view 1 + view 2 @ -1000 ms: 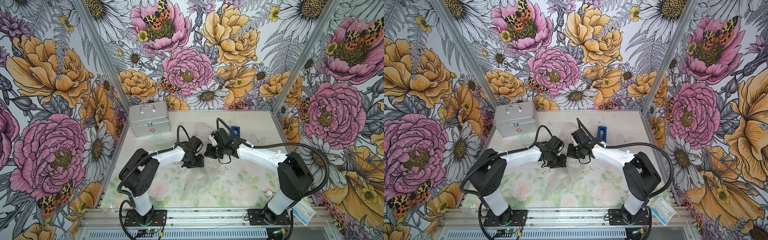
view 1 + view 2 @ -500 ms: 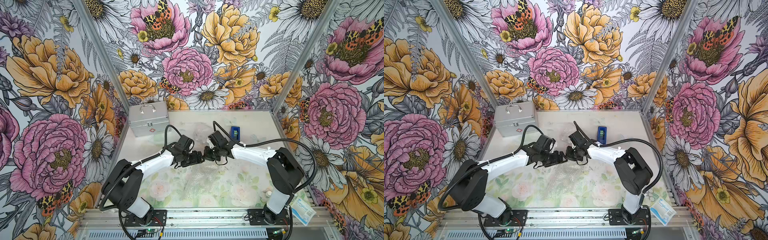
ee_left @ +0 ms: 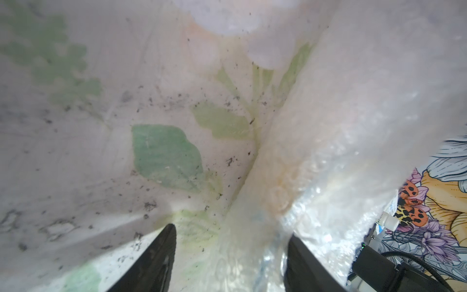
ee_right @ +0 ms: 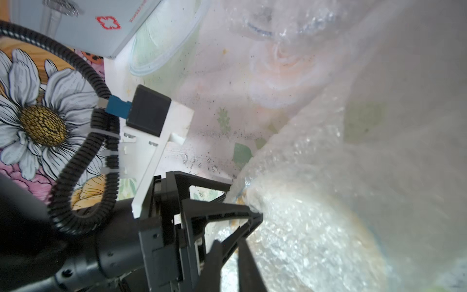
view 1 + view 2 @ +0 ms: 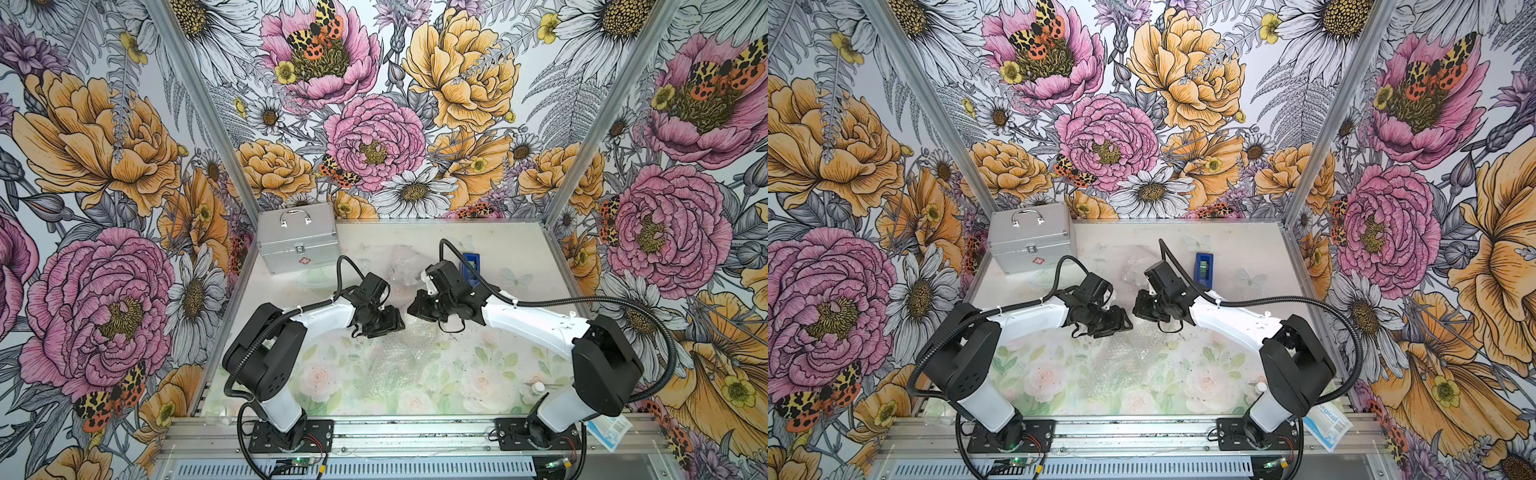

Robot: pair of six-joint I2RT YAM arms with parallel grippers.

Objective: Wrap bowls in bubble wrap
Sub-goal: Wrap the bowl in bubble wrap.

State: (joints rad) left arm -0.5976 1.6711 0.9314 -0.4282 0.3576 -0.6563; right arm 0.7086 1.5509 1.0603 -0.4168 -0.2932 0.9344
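Seemingly "urgical" on white packet (image 5: 1328,424).

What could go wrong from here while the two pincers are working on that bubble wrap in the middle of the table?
1. The left pincer stands open astride a fold of the bubble wrap; closing may catch only a thin edge that slips out.
2. The right pincer seems shut on the bubble wrap; a pull might drag the whole sheet.
3. The pincers sit close together and may collide.
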